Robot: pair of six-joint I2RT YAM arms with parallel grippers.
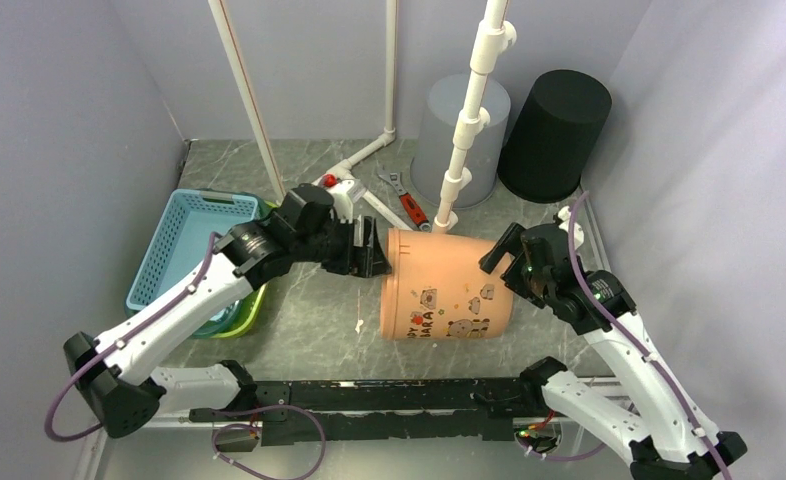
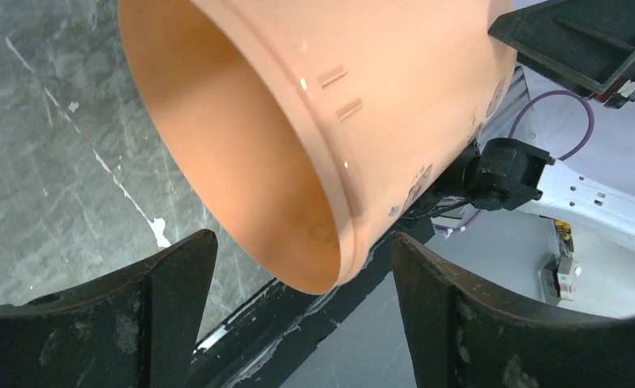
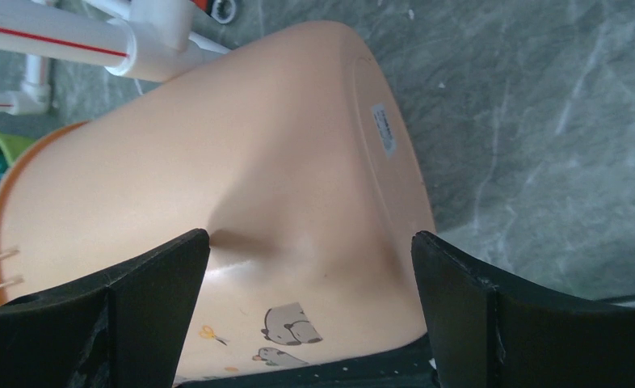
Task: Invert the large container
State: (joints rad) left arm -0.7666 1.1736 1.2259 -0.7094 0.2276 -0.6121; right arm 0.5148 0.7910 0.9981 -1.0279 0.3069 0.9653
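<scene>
The large container point(image 1: 447, 287) is a peach-orange tub with cartoon animal prints. It lies on its side in the middle of the table, open mouth to the left and base to the right. My left gripper point(image 1: 374, 248) is open at the mouth. In the left wrist view the lower rim of the container point(image 2: 314, 97) shows between the spread fingers of that gripper point(image 2: 302, 267), which do not clamp it. My right gripper point(image 1: 504, 257) is open at the base end. Its jaws point(image 3: 310, 250) stand wide on either side of the container's wall point(image 3: 241, 153) without pinching it.
A blue basket point(image 1: 184, 245) sits on a green tray point(image 1: 250, 312) at the left. An upturned grey bin point(image 1: 461, 140) and a black bin point(image 1: 554, 135) stand at the back right. White pipes point(image 1: 469, 125) rise just behind the container, with a red-handled wrench point(image 1: 406, 200) beside them. A black rail point(image 1: 369, 395) runs along the near edge.
</scene>
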